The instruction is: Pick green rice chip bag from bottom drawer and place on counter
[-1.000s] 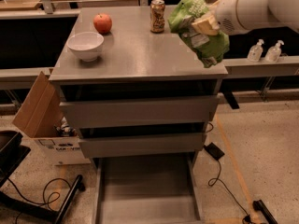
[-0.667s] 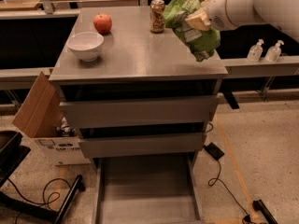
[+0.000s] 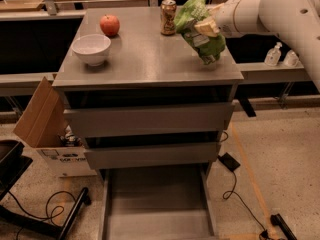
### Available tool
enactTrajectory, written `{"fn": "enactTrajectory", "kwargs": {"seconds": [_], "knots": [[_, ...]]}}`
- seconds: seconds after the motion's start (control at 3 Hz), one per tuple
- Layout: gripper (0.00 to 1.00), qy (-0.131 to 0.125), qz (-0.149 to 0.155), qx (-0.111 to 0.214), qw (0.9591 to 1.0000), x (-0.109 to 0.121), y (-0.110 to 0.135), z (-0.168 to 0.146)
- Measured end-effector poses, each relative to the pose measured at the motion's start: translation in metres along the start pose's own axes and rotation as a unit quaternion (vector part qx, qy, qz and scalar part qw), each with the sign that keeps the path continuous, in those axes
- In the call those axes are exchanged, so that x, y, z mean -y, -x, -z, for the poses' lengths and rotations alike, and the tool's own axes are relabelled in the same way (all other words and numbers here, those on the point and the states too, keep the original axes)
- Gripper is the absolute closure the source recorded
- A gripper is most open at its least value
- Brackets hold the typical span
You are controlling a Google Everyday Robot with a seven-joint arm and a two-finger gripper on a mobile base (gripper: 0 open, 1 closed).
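Note:
The green rice chip bag (image 3: pixel 200 28) is crumpled, light green with white patches. It hangs over the right rear part of the counter (image 3: pixel 145 54), its lower tip just above or touching the top. My gripper (image 3: pixel 206 27) comes in from the right on a white arm and is starting to open on the bag's middle. The bottom drawer (image 3: pixel 156 204) is pulled out at the bottom of the cabinet and shows an empty tray.
On the counter stand a white bowl (image 3: pixel 91 48) at front left, a red apple (image 3: pixel 110 25) behind it and a can (image 3: pixel 168 17) just left of the bag. A cardboard box (image 3: pixel 42 119) sits left of the cabinet. Cables lie on the floor.
The gripper with the bag has moved left and a little farther back over the counter, closer to the can.

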State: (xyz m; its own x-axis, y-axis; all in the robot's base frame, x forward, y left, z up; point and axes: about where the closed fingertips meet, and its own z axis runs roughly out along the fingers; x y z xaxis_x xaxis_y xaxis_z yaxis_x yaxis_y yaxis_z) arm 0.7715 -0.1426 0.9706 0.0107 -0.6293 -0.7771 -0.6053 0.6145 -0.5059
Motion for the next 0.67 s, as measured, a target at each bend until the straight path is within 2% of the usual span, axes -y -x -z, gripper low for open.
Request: {"fn": "enactTrajectory", "kwargs": {"seconds": [0.33,0.67], "knots": [[0.55,-0.001,-0.001,0.001,1.0,0.002,-0.0036,-0.0035],[0.32,0.001,-0.001,0.002,1.0,0.0007,-0.004,-0.0051]]}}
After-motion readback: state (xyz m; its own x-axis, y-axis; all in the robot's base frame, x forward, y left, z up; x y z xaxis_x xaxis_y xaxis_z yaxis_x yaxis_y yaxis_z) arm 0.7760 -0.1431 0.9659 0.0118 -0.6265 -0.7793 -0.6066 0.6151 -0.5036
